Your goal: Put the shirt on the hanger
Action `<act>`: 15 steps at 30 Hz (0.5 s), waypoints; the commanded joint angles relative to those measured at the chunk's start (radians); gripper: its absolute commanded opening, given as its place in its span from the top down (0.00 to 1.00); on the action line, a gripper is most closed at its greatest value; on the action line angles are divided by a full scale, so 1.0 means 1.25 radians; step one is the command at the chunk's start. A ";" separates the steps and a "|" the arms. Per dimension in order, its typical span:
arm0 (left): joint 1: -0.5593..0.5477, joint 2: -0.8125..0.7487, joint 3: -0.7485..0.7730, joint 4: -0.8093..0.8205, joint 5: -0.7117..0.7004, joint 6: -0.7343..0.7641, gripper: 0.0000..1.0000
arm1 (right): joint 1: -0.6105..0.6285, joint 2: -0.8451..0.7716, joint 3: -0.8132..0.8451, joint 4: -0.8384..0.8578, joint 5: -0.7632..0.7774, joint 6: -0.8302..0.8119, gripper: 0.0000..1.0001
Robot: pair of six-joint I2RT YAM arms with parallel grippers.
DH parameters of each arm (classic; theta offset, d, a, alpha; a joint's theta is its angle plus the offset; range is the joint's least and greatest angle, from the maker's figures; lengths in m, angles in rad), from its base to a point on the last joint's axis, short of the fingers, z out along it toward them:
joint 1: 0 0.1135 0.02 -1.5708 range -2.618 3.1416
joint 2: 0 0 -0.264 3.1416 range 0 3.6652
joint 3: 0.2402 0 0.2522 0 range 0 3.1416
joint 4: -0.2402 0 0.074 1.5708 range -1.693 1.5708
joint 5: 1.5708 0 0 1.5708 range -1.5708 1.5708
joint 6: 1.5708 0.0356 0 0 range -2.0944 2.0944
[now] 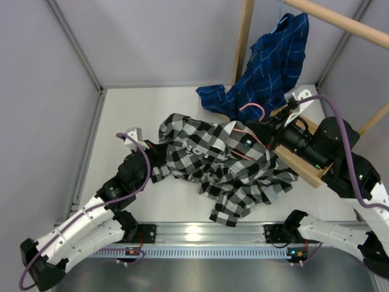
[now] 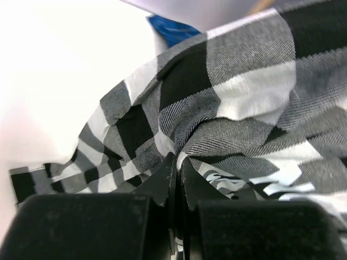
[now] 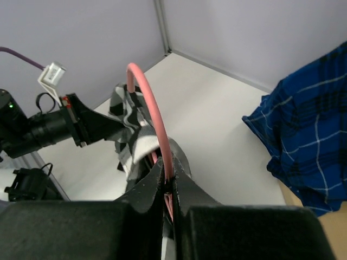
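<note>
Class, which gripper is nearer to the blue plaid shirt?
Right. The right gripper, jaws shut on the pink hanger, sits close beside the blue plaid shirt; the left gripper pinches the checked shirt, farther off.

1 overhead view, 2 close wrist views, sharing the shirt point(image 1: 225, 170).

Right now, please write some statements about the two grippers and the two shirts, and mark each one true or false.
1. The left gripper is shut on the checked shirt. True.
2. The right gripper is shut on the hanger. True.
3. The checked shirt hangs clear of the table. False: it lies crumpled on it.
4. The blue shirt lies at the table's near edge. False: it is at the far side, by the wooden rod.
</note>
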 commanded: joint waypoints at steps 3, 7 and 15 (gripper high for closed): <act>0.020 0.002 0.029 -0.116 -0.193 -0.094 1.00 | 0.008 -0.066 -0.018 0.038 0.085 0.007 1.00; 0.028 0.042 0.040 -0.140 -0.179 -0.137 1.00 | 0.008 -0.068 -0.023 0.039 0.090 0.015 1.00; 0.058 0.057 0.037 -0.126 -0.077 -0.112 1.00 | 0.008 -0.078 -0.041 0.049 0.126 0.026 1.00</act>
